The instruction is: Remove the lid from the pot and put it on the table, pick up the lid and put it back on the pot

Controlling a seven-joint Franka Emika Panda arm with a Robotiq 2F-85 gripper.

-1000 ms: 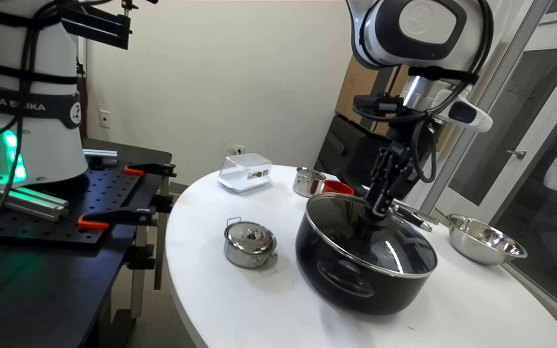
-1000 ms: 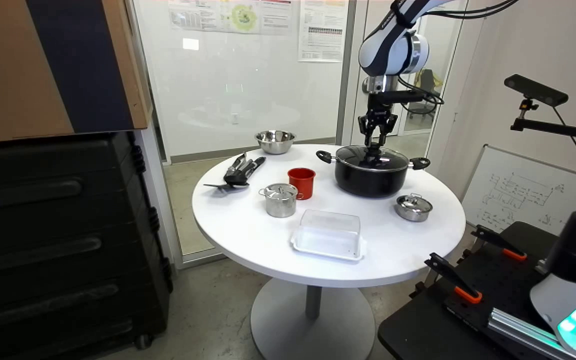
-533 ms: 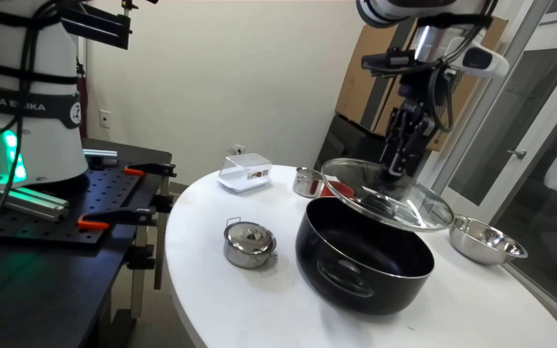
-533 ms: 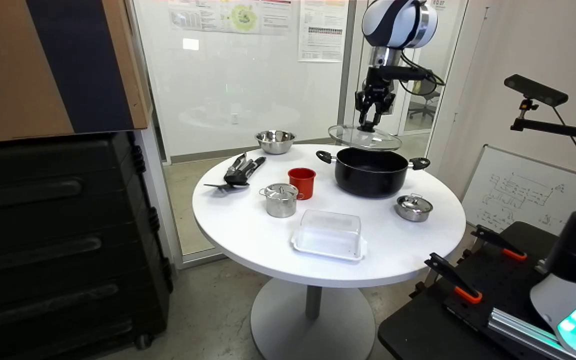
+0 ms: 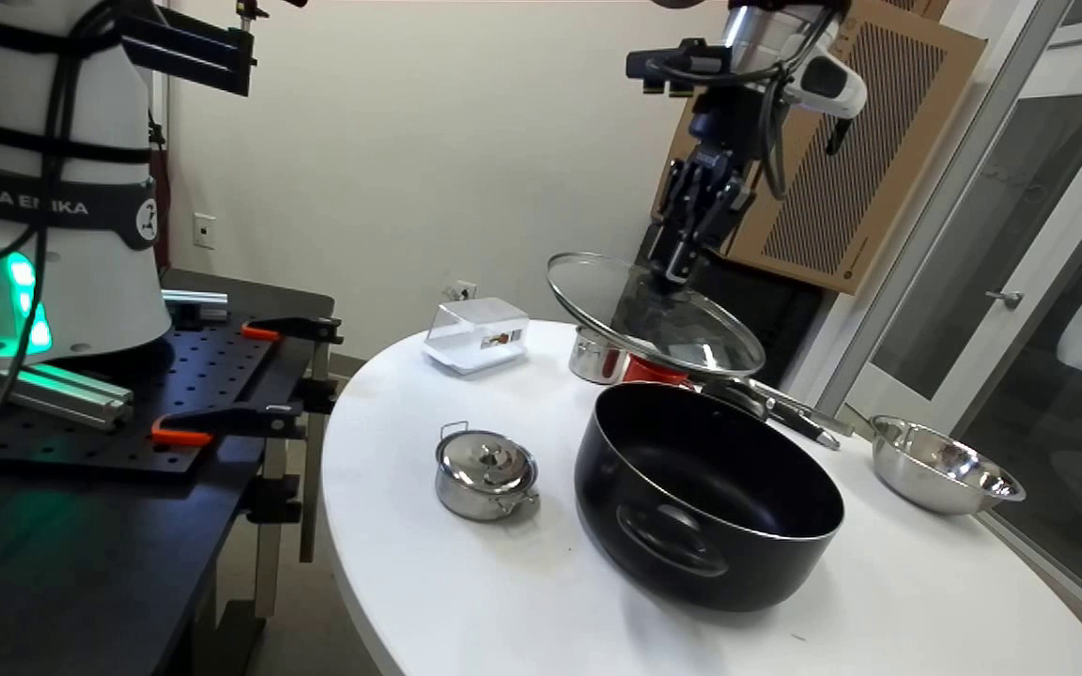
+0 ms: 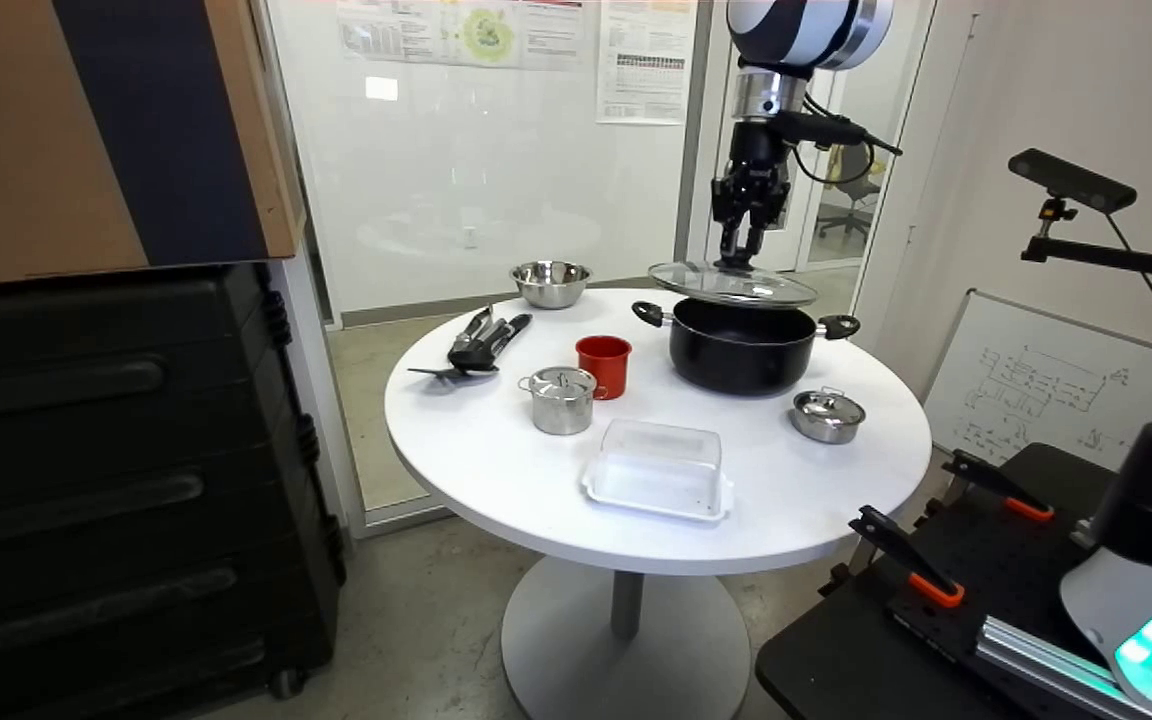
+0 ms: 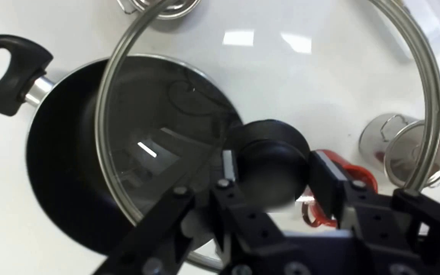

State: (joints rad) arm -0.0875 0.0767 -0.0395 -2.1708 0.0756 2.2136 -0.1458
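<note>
Lid point(image 6: 733, 286) aloft, end effector point(image 6: 739, 246) pinching its knob point(image 7: 272, 166), red mug point(image 6: 606, 368) beside steel canister point(image 6: 561, 405), near black pot point(image 6: 739, 355)

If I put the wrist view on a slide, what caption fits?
End effector holding the glass lid by its knob, part of the open black pot seen through the glass.

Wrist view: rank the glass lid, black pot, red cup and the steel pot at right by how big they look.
1. Glass lid, nearest of these, which enlarges it
2. Black pot
Unranked, both clearly smaller: steel pot and red cup, since the claw partly hides the red cup.
</note>
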